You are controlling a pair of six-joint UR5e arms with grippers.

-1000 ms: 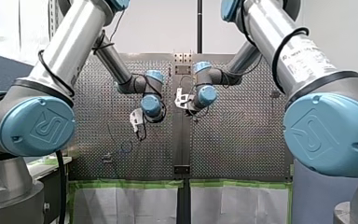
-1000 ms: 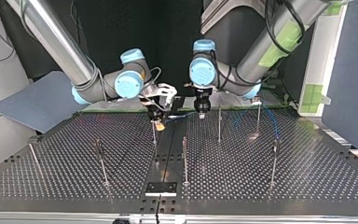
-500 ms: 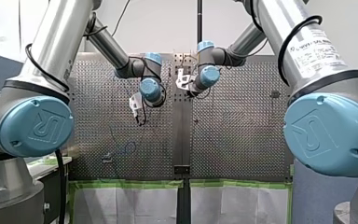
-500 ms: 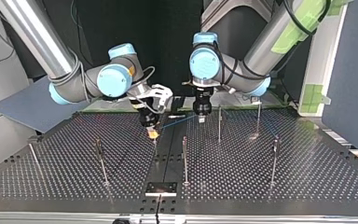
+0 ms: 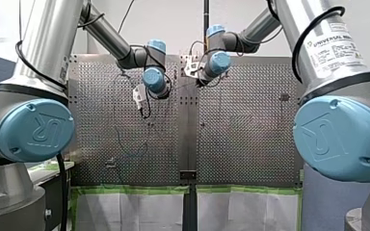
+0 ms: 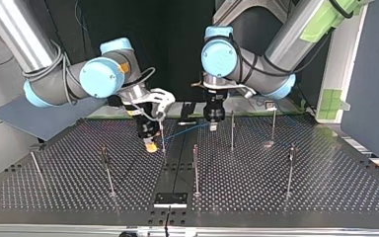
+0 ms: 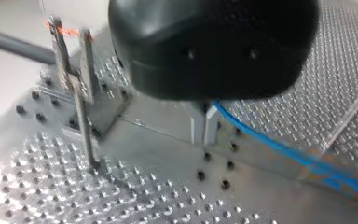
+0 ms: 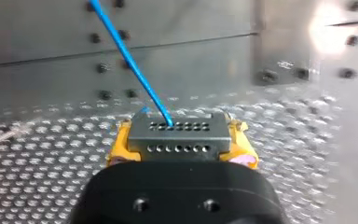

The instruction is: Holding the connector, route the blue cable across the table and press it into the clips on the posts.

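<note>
In the right wrist view a grey connector [image 8: 178, 133] with rows of small holes sits between yellow pads [image 8: 116, 149]; my right gripper [image 8: 179, 140] is shut on it. The blue cable [image 8: 128, 58] leaves its face and runs ahead over the plate. In the top view that gripper [image 6: 150, 144] hangs well above the plate at centre left, beside a thin post [image 6: 163, 138]. The cable [image 6: 185, 131] stretches from there to my left gripper [image 6: 212, 124], whose metal fingers [image 7: 200, 126] are shut on the blue cable [image 7: 279, 149].
Several thin posts stand on the perforated plate: [image 6: 196, 170], [image 6: 232, 131], [image 6: 273, 123], [image 6: 290, 170], [image 6: 107, 173]. In the left wrist view a clip post [image 7: 77, 88] stands beside the fingers. A black block [image 6: 170, 199] sits at the plate's near edge in the top view.
In the top view my right gripper has moved left and nearer with the connector. My left gripper has risen. The cable between them has drawn out longer.
</note>
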